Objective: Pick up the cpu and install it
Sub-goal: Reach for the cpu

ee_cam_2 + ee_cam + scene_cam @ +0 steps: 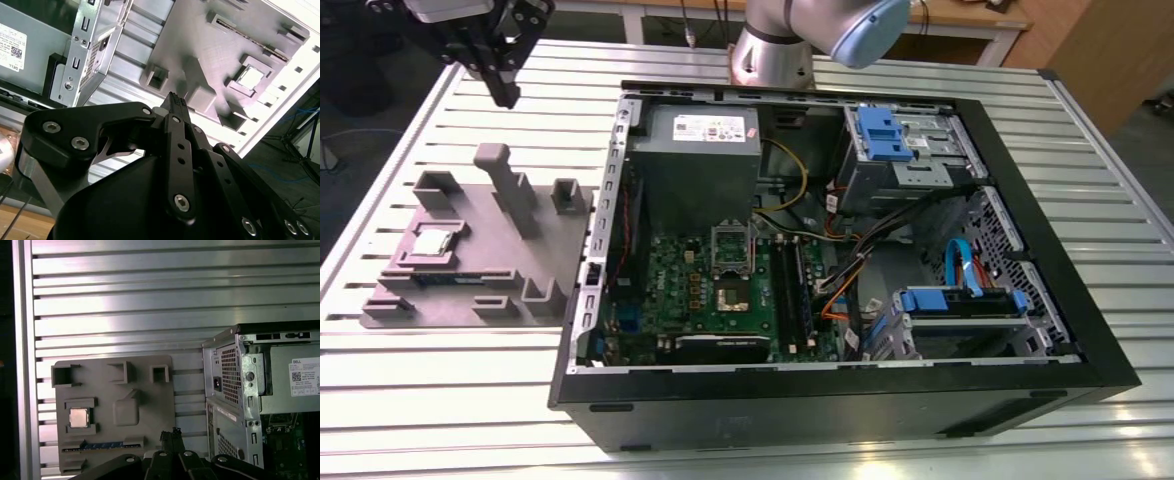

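The cpu (431, 241) lies mid-left in the exterior view; it looks light, stiff and fragile, best gripped by its edges. The pincer (503, 95), upper left, is closed and empty.

A table (440, 400) of ribbed, silvery aluminium slats serves as the work surface, with dark grooves between the slats. Light falls hard on it: in the first wrist view the slats (150, 295) glare nearly white. Beyond the table's far edge in the exterior view stands a wooden bench top (961, 12) on a white frame. Off the table's far corner, at the exterior view's right, is a brown wooden cabinet (1107, 55). Past the table's edge at the exterior view's left, the floor (340, 190) is dark grey. In the second wrist view, loose blue cables (280, 172) and the thin black legs of a stand (295, 145) lie beyond the table's bright edge.
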Motion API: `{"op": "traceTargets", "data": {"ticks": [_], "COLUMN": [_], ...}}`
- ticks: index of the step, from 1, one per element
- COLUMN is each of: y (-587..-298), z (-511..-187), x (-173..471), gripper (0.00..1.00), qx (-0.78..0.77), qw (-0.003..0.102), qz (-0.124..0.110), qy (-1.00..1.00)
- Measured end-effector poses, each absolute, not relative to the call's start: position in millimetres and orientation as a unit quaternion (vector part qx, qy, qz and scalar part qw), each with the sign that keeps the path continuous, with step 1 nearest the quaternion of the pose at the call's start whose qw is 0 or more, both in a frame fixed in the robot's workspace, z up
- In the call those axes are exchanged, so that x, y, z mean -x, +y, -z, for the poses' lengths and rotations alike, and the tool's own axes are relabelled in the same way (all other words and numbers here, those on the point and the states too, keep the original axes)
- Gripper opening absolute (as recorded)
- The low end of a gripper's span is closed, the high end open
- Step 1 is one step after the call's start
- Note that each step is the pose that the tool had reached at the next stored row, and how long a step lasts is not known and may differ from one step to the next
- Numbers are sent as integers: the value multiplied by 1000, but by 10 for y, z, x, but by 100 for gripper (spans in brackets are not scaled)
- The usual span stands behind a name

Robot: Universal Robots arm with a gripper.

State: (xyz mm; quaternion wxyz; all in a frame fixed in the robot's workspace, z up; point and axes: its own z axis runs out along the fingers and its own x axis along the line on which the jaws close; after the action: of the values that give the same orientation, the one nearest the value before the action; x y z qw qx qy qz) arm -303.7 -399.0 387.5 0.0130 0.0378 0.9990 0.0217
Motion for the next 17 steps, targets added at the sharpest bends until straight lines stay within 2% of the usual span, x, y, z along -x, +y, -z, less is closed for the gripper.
{"op": "traceTargets", "data": {"ticks": [17], "y": [-3989], "z": [-3867], "x": [3083], "gripper": [10], "qx": [-38], "qw": [12], "qz": [-22], "qy": [999]}}
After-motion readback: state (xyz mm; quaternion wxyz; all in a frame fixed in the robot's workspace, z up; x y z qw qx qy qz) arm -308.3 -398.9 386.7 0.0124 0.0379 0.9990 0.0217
